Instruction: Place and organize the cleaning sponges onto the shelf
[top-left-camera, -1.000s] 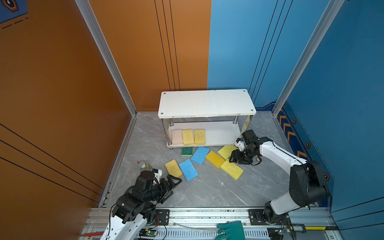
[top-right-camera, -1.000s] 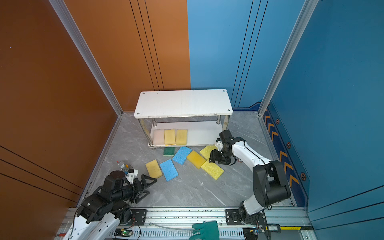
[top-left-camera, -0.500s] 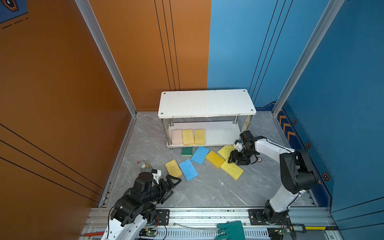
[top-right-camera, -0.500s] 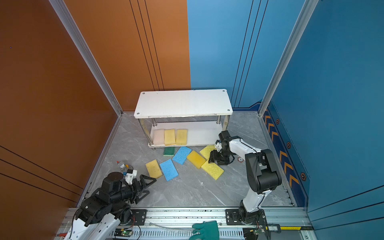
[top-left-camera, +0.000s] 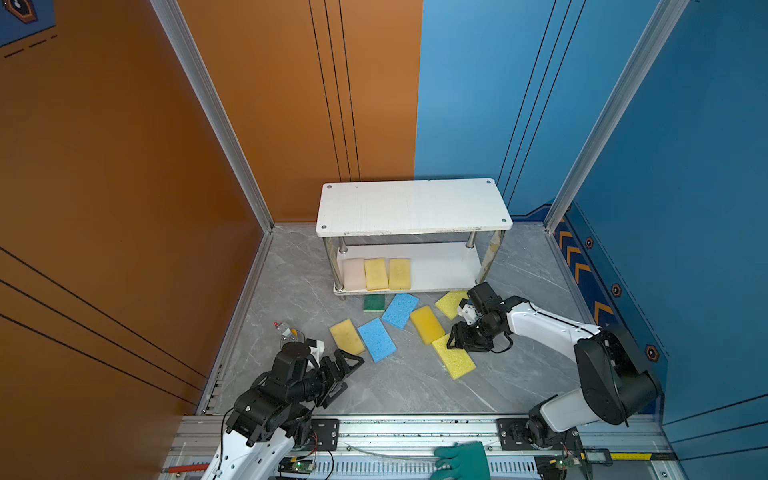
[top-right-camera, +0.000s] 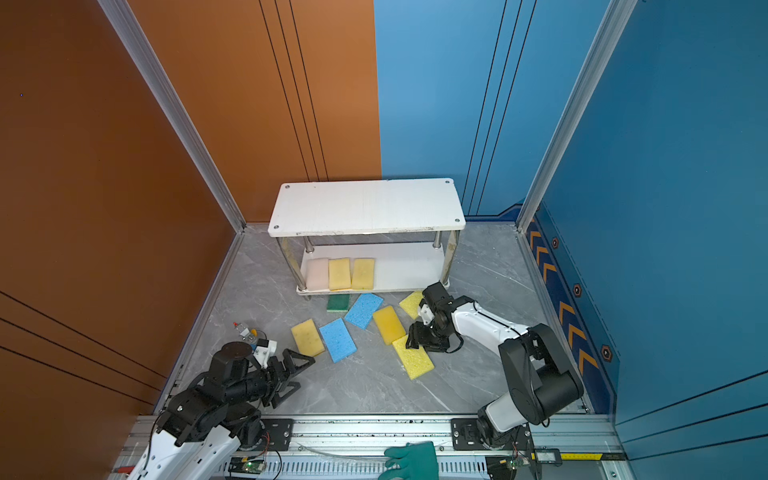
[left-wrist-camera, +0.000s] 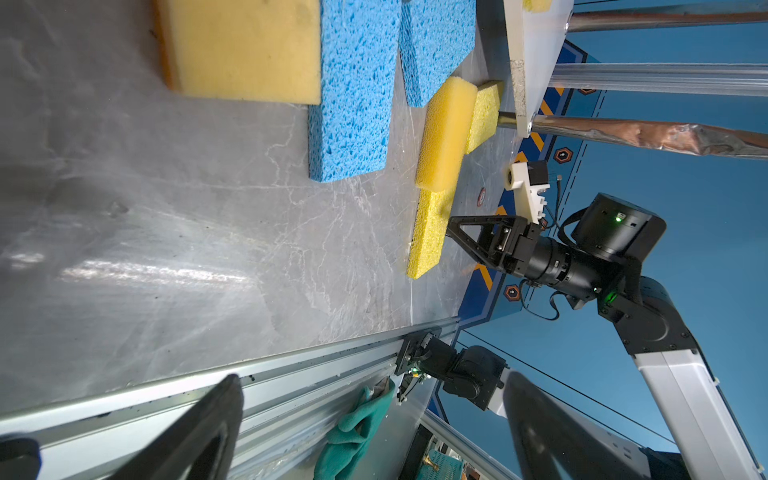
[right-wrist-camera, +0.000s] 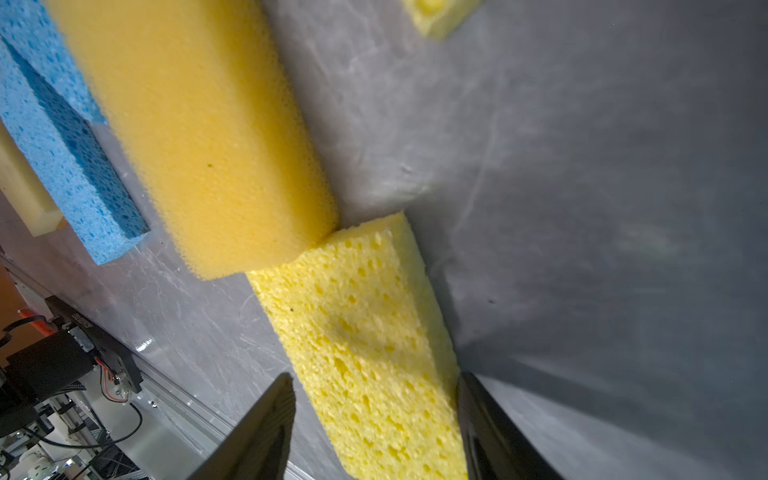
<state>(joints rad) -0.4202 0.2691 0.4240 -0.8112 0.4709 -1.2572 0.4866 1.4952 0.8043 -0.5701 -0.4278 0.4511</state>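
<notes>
- Straddling a porous yellow sponge (right-wrist-camera: 365, 332) that lies flat on the grey table (top-left-camera: 415, 390), the right tool (right-wrist-camera: 374, 376) stands parted: one finger (right-wrist-camera: 490, 436) is against the sponge's long edge, the other just clear.
- Left tool (top-left-camera: 351, 374): spread wide and empty, at 7 o'clock of the table in a top view.
- Shelf (top-left-camera: 411, 208): at 12 o'clock. Its lower board carries a pink-beige sponge (top-left-camera: 354, 273), a yellow sponge (top-left-camera: 376, 273) and a second yellow sponge (top-left-camera: 400, 273), side by side at its 9 o'clock end.
- Obstruction: a smooth yellow sponge (top-left-camera: 427, 325) touches the straddled sponge's 11 o'clock corner.
- Loose on the table: dark green sponge (top-left-camera: 374, 302), blue sponge (top-left-camera: 400, 310), second blue sponge (top-left-camera: 377, 340).
- Teal glove (top-left-camera: 463, 461): 6 o'clock, on the rail.
- Lettering on a black bracket (right-wrist-camera: 95, 332) in the right wrist view: too small to read.
</notes>
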